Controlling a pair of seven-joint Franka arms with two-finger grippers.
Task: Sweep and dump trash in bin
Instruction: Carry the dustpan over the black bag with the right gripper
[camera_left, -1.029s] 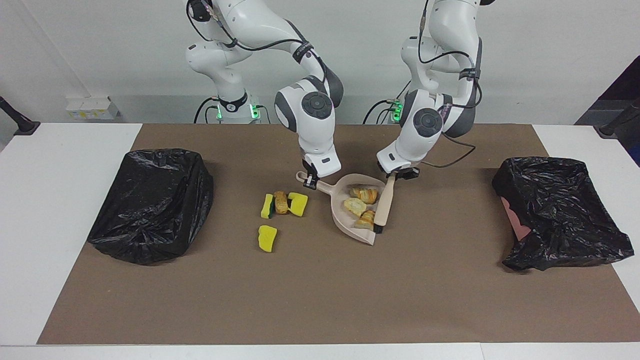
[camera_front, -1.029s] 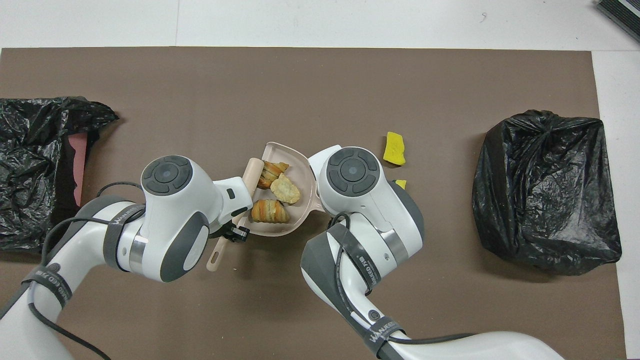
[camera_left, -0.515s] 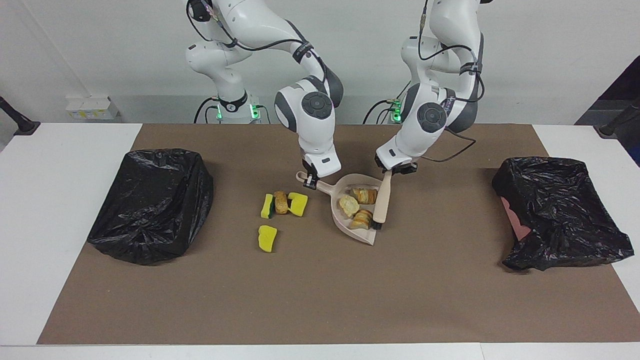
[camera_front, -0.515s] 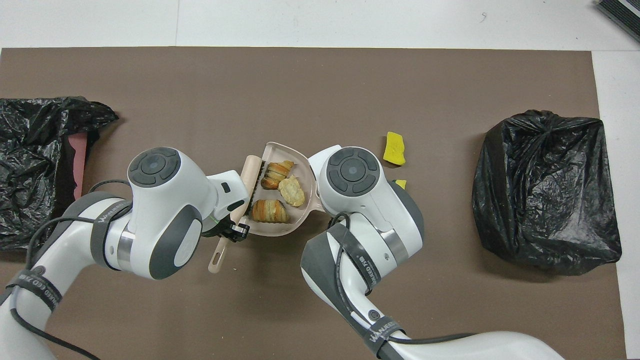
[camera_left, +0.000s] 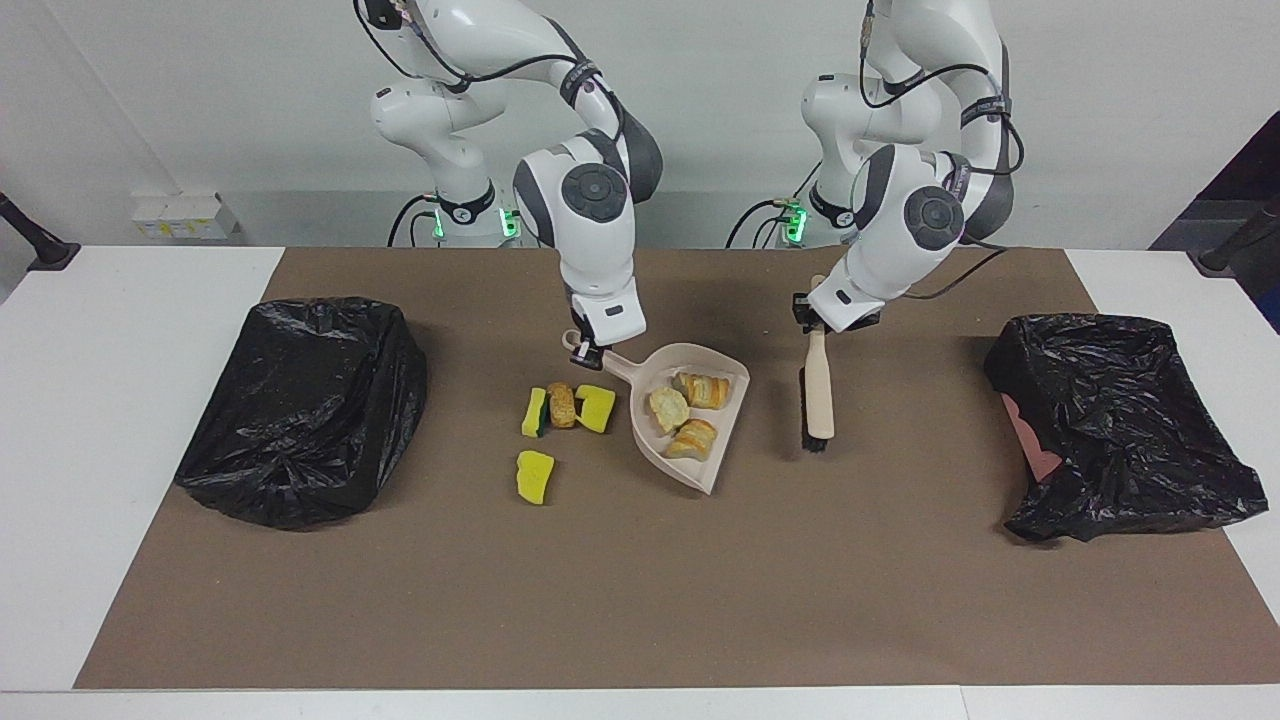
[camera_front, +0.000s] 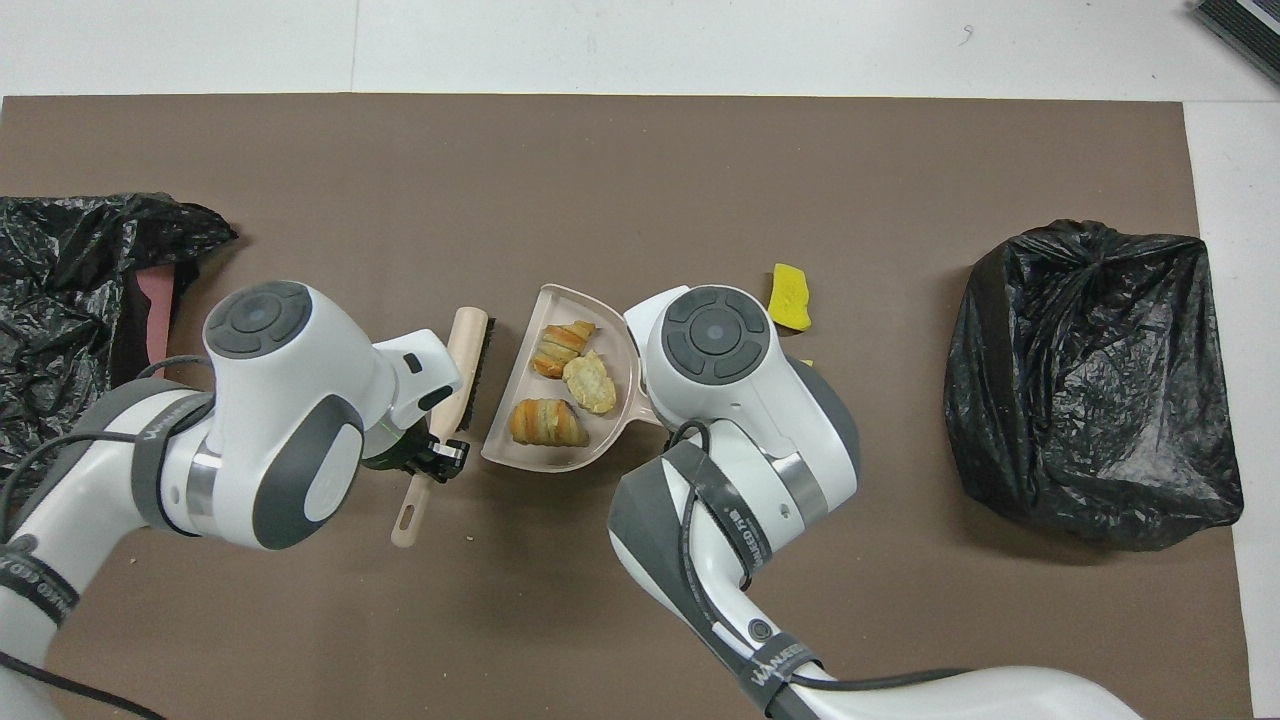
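My right gripper (camera_left: 588, 352) is shut on the handle of the beige dustpan (camera_left: 722, 362), which holds three tan bread-like chunks of trash (camera_left: 690, 410). From overhead the right arm hides this gripper, while the dustpan (camera_front: 505, 440) and chunks (camera_front: 565, 385) show. My left gripper (camera_left: 815, 322) is shut on the handle of the beige black-bristled brush (camera_left: 819, 395), beside the pan toward the left arm's end. The brush (camera_front: 465, 365) and left gripper (camera_front: 430, 458) also show overhead. Two yellow sponges (camera_left: 597, 408) and a brown lump (camera_left: 562, 405) lie on the mat beside the pan, a third sponge (camera_left: 535, 477) farther out.
A bin lined with a black bag (camera_left: 300, 405) stands at the right arm's end of the brown mat. Another black-bagged bin (camera_left: 1120, 420) stands at the left arm's end. Overhead, one yellow sponge (camera_front: 790, 297) shows past the right arm.
My left gripper has drawn the brush out of the dustpan and toward the left arm's end. The right gripper has shifted the pan slightly toward the right arm's end, chunks still inside.
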